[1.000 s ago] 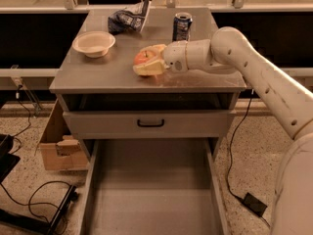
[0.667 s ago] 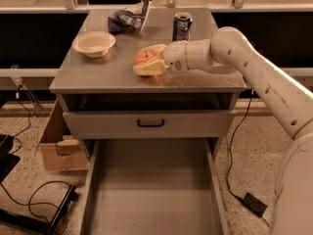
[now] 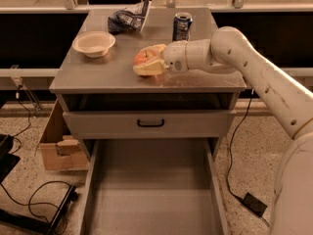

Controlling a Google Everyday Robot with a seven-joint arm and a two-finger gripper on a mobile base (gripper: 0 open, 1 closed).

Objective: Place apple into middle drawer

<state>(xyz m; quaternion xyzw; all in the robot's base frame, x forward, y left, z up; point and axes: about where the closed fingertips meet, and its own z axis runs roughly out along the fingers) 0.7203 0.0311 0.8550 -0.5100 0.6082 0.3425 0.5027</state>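
The apple, red-orange with a yellowish patch, sits low over the cabinet's grey top, near its middle. My gripper reaches in from the right, with its pale fingers closed around the apple, one behind it and one in front. The middle drawer is pulled out toward the camera at the bottom of the view, showing a bare flat floor and low side walls. It lies well below and in front of the apple.
A shut drawer front with a black handle sits above the open drawer. On the top stand a soda can, a beige bowl and a crumpled bag. A cardboard box and cables lie on the floor to the left.
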